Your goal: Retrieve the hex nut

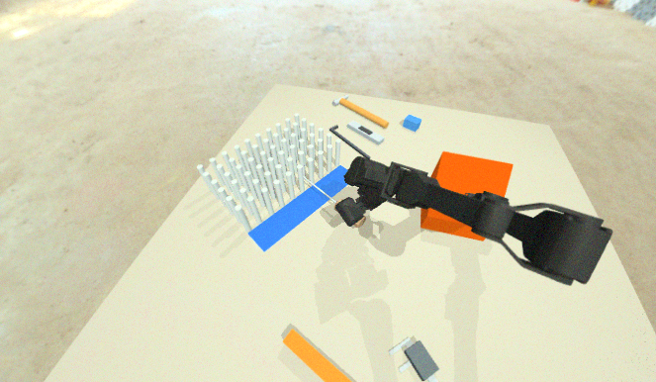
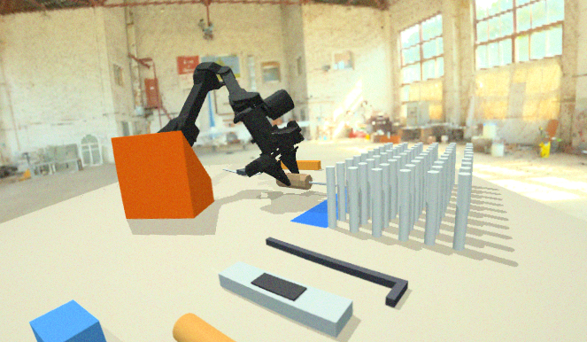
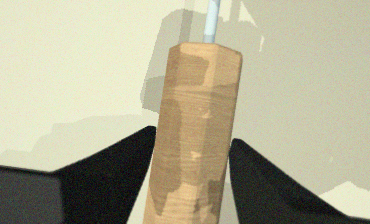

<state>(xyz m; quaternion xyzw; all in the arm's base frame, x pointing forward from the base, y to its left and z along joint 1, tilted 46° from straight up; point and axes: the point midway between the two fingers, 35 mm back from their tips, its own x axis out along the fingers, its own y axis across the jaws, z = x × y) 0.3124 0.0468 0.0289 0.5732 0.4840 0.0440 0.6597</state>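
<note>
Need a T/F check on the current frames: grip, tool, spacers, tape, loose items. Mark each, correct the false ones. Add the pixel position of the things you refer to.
1. The gripper (image 1: 345,198) (image 2: 291,178) (image 3: 193,140) is closed on a wooden handle (image 2: 300,181) (image 3: 196,110). True.
2. The handle's thin rod (image 1: 322,191) (image 2: 318,183) (image 3: 212,22) points away from the spacers (image 1: 267,183) (image 2: 404,205). False: it points toward them, crossing above the blue strip (image 1: 285,218) (image 2: 314,214) in the top view.
3. The spacers are standing upright. True.
4. The black L-shaped bar (image 1: 351,143) (image 2: 335,262) lies on the blue strip. False: it lies off it, on the table.
5. The small blue block (image 1: 412,123) (image 2: 66,323) sits on top of the orange block (image 1: 470,173) (image 2: 155,177). False: it is on the table, apart from it.
</note>
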